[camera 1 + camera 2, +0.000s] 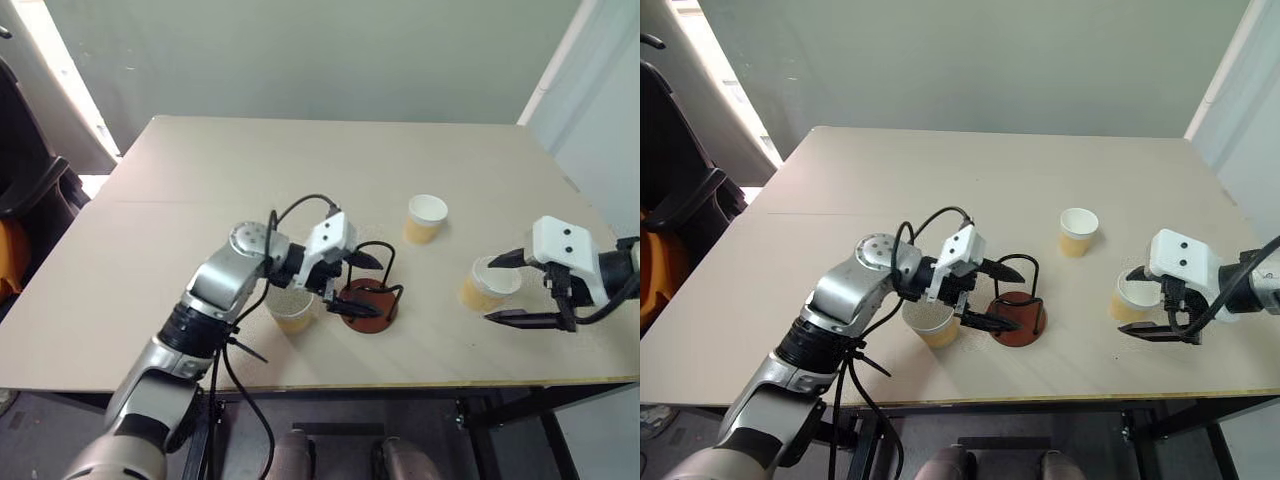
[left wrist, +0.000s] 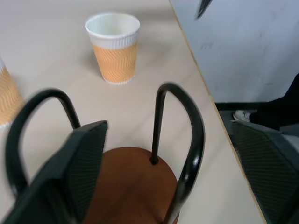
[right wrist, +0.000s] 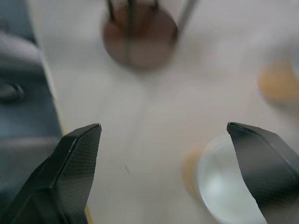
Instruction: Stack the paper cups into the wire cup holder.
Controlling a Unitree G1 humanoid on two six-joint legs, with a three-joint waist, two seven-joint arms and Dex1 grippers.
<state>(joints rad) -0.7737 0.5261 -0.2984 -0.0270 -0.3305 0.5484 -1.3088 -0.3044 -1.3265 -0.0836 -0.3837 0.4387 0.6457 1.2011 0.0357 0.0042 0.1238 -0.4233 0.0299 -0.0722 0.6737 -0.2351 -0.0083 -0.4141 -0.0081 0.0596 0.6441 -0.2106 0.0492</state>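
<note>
The wire cup holder point(image 1: 367, 295) stands empty on the bench point(image 1: 200, 200), one of its loops between the wide-open fingers of our left tool point(image 1: 352, 285), which holds nothing. One paper cup point(image 1: 292, 310) sits upright just beside it at nine o'clock. Our right tool point(image 1: 520, 288), jaws wide and empty, straddles another upright cup point(image 1: 487, 285) at three o'clock; the third point(image 1: 426, 219) stands at one o'clock.

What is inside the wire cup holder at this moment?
No cup stands inside the wire cup holder: its brown base is bare. The open left hand straddles one loop, one finger reaching between the loops and covering part of the base.
</note>
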